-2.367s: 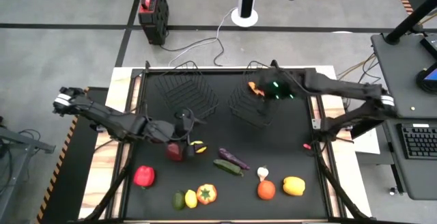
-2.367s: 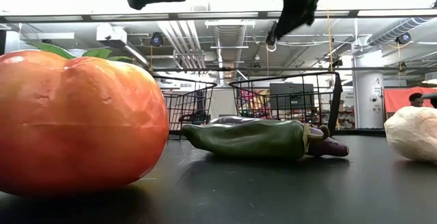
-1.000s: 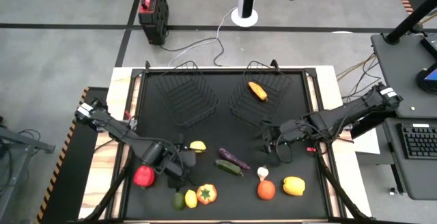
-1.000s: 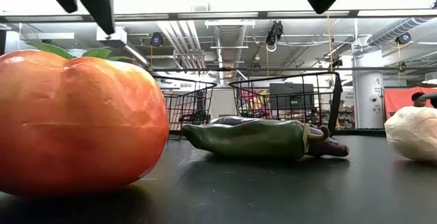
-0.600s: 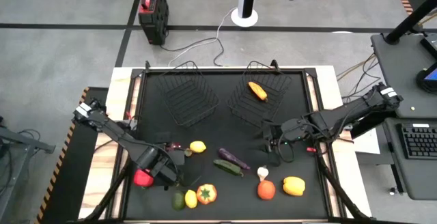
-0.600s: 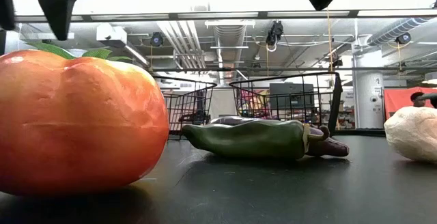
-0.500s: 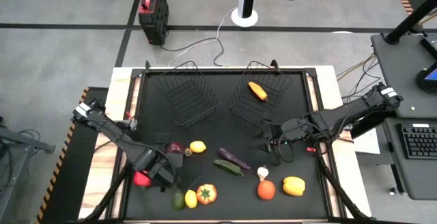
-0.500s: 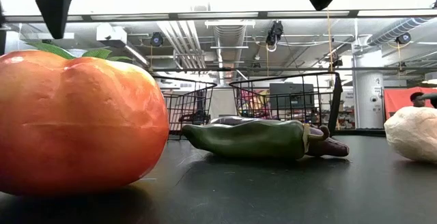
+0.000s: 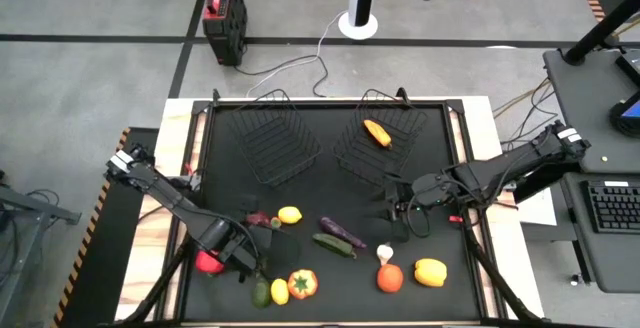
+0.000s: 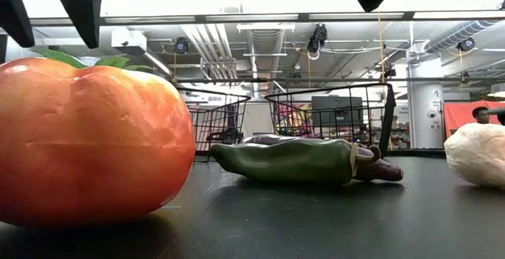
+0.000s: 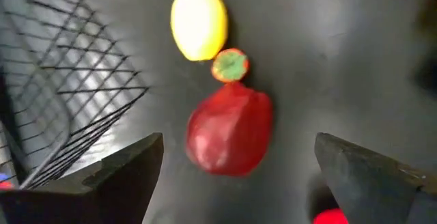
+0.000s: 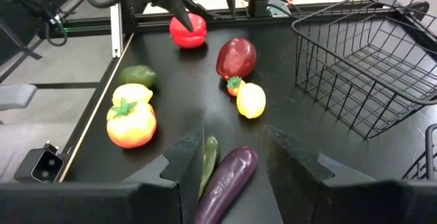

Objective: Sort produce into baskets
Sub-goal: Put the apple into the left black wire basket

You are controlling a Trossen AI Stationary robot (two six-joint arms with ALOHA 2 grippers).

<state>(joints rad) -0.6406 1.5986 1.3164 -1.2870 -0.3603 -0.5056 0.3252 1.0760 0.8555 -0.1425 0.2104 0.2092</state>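
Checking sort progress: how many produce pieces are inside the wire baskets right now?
1. An orange carrot lies in the black wire-mesh basket nearer the right arm. The other basket shows none, though mesh may hide something small.

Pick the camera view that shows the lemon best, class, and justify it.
The left wrist view: the lemon is large and unobstructed, beside the dark red fruit. The right wrist view shows it smaller; the high view tiny; the low view not at all.
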